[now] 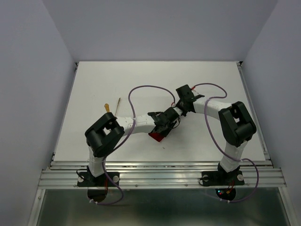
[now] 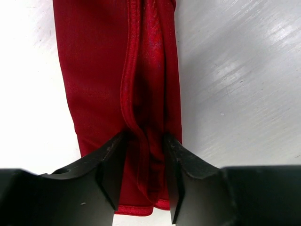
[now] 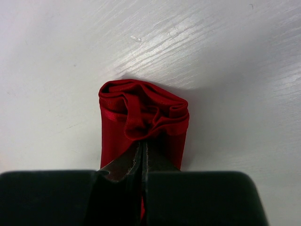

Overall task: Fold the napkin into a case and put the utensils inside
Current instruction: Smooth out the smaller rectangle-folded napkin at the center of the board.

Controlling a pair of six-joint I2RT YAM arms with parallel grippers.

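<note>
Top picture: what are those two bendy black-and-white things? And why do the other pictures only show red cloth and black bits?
They are two robot arms, the left arm and the right arm, bolted at the table's near edge. A camera above them took the top picture. Small cameras on each wrist took the other two, so the black bits are each arm's own fingers. The left end effector is closing around the folds of a red napkin. The right end effector is pinched shut on its bunched end. Two utensils lie apart, nothing touching them.
</note>
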